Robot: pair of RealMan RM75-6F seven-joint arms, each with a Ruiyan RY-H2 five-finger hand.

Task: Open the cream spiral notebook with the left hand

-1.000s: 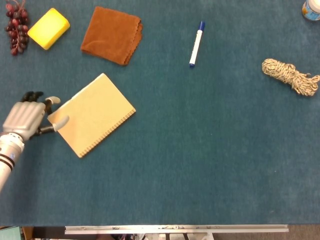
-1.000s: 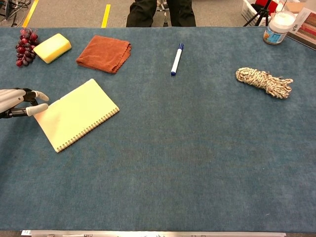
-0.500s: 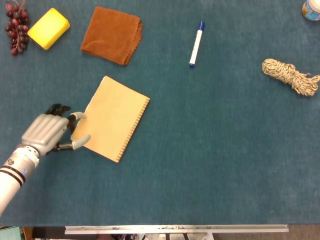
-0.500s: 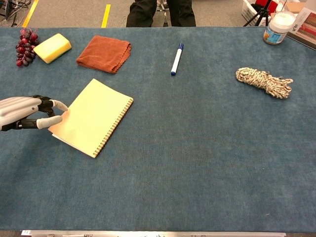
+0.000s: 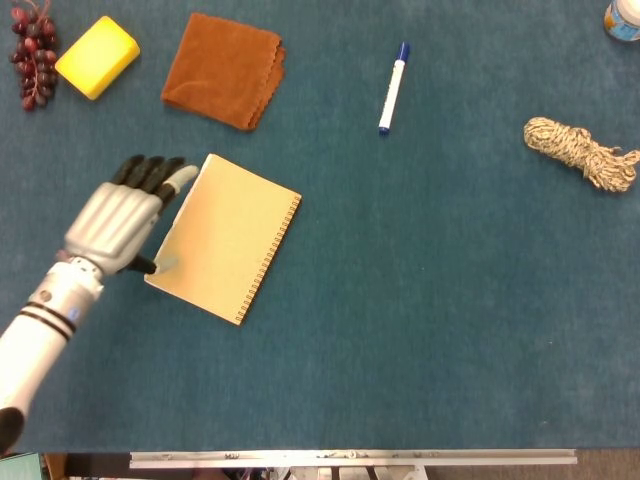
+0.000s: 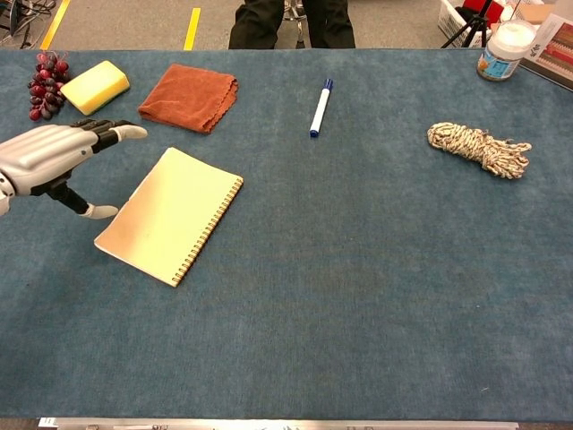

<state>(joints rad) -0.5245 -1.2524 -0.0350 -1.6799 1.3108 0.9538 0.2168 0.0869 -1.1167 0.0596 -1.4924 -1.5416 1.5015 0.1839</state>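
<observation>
The cream spiral notebook (image 5: 226, 235) (image 6: 171, 213) lies closed and flat on the blue table, its spiral binding along the right edge. My left hand (image 5: 123, 219) (image 6: 52, 159) hovers just left of the notebook's left edge with its fingers spread and nothing in it. In the head view its fingertips (image 5: 172, 180) reach the notebook's far left corner, and its thumb lies by the near left corner. The chest view shows the hand raised off the cover. My right hand is not in either view.
A rust-brown cloth (image 5: 224, 69) (image 6: 189, 96), a yellow sponge (image 5: 97, 56) (image 6: 95, 86) and dark grapes (image 5: 32, 53) (image 6: 42, 88) lie at the far left. A blue-capped marker (image 5: 393, 87) (image 6: 320, 107), a rope bundle (image 5: 582, 152) (image 6: 478, 149) and a white jar (image 6: 504, 48) sit further right.
The left hand let go of the notebook's left edge, opened its fingers and rose further from me. Before that it had turned the notebook counterclockwise and pushed it right.
</observation>
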